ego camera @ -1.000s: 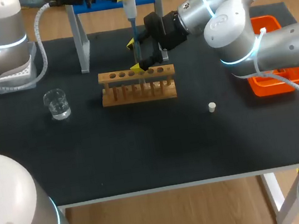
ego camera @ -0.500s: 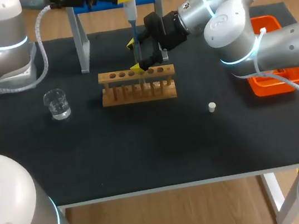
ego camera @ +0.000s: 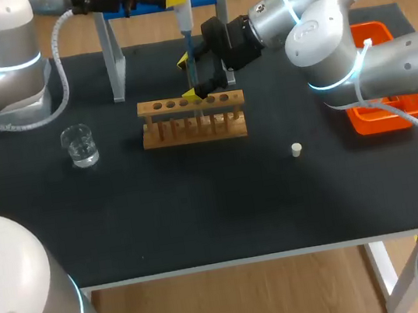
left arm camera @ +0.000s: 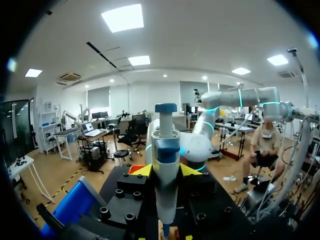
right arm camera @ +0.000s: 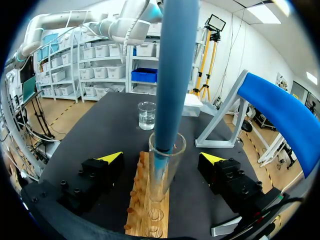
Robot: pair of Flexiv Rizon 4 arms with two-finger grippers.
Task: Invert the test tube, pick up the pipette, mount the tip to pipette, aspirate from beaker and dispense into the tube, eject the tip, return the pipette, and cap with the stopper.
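Pipette point(ego camera: 182, 15) unmoved upper middle, its end still inside test tube point(right arm camera: 162, 187); left gripper point(left arm camera: 166, 170) clamped on pipette, right gripper point(right arm camera: 162, 157) spread apart; dispensing likely.

Head view: fixed, high behind, looking down over whole surface point(ego camera: 200, 205). Left wrist view: close against pipette point(left arm camera: 165, 167), facing outward, level. Right wrist view: close above test tube point(right arm camera: 168, 181) and rack point(right arm camera: 137, 200), facing toward beaker point(right arm camera: 147, 116). Shared: pipette, all three; rack and beaker, head and right wrist.
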